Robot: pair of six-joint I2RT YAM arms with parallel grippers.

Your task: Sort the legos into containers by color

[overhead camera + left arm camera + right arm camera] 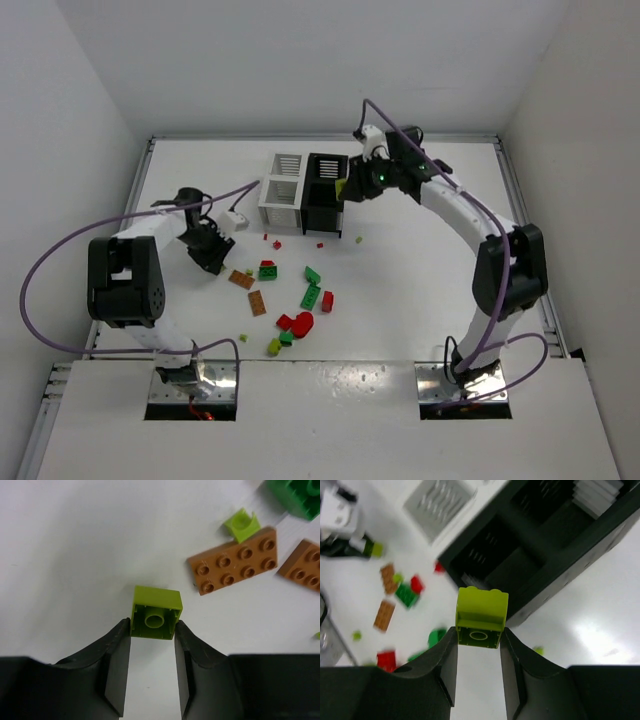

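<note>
My left gripper (152, 626) is down at the table, and its fingers press both sides of a yellow-green lego (156, 602) that lies with its hollow underside toward the camera. From above, the left gripper (211, 258) sits left of the loose legos and hides that brick. My right gripper (479, 633) is shut on a second yellow-green lego (482, 605) and holds it in the air by the black container (545, 545). The top view places the right gripper (345, 188) at the black container's (325, 195) right side, with two white containers (281, 203) next to it.
Orange-brown plates (235, 566) and a small yellow-green piece (242, 525) lie just right of the left gripper. Green (311, 296), red (303, 322), orange-brown (258, 303) and yellow-green (273, 346) legos are scattered mid-table. A tiny yellow-green piece (359, 239) lies in front of the black container.
</note>
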